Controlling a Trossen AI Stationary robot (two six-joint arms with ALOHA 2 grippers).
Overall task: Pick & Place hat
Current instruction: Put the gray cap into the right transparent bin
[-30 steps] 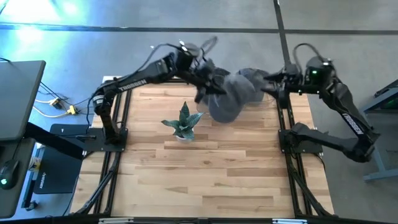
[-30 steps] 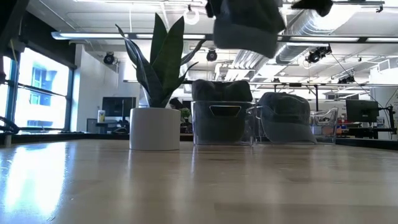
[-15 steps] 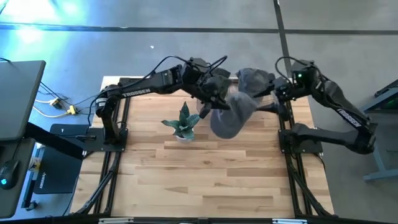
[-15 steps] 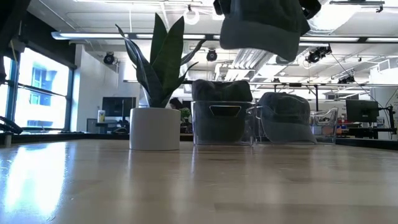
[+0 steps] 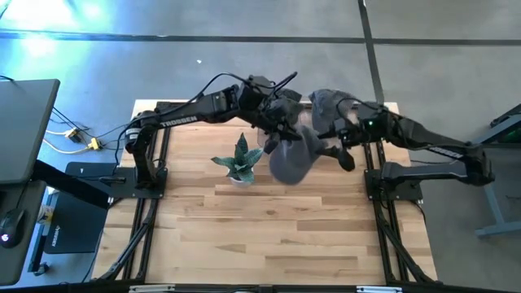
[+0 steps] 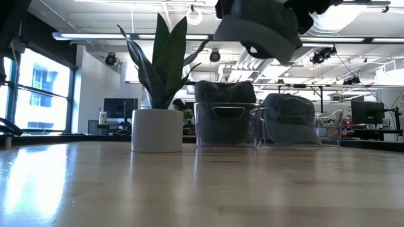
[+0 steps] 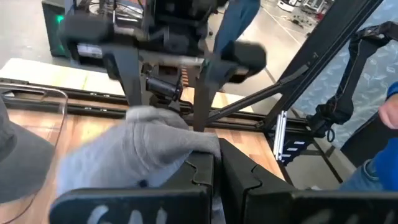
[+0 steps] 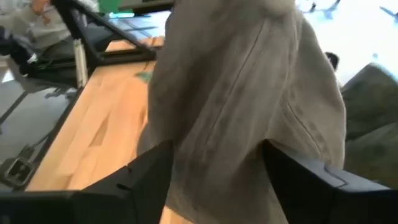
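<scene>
Above the far half of the wooden table [image 5: 269,236], a grey hat [image 5: 291,156] hangs in the air, held up between 2 dark robot arms. From overhead, the left arm reaches in from the far left corner, and its left gripper [image 5: 281,129] sits at the hat's far left edge. Through that arm's wrist camera, the 2 fingers [image 7: 200,171] are pressed close together with grey hat fabric [image 7: 134,149] pinched between them. The right arm stretches in from the right side of the table. Its right gripper [image 5: 340,145] is at the hat's right edge, and through its wrist camera the fingers [image 8: 149,171] stand wide apart with the hat cloth [image 8: 242,106] draped between them; whether they touch the cloth cannot be told.

At table height, the hat [image 6: 260,28] floats high near the top of the view, clear of everything on the table. Below and to the left of it stands a potted plant [image 6: 158,94] with tall pointed leaves in a white pot. Beside the plant, a clear bin [image 6: 226,123] holds a dark hat, and another grey hat [image 6: 289,120] sits just beside the bin on the right.
</scene>
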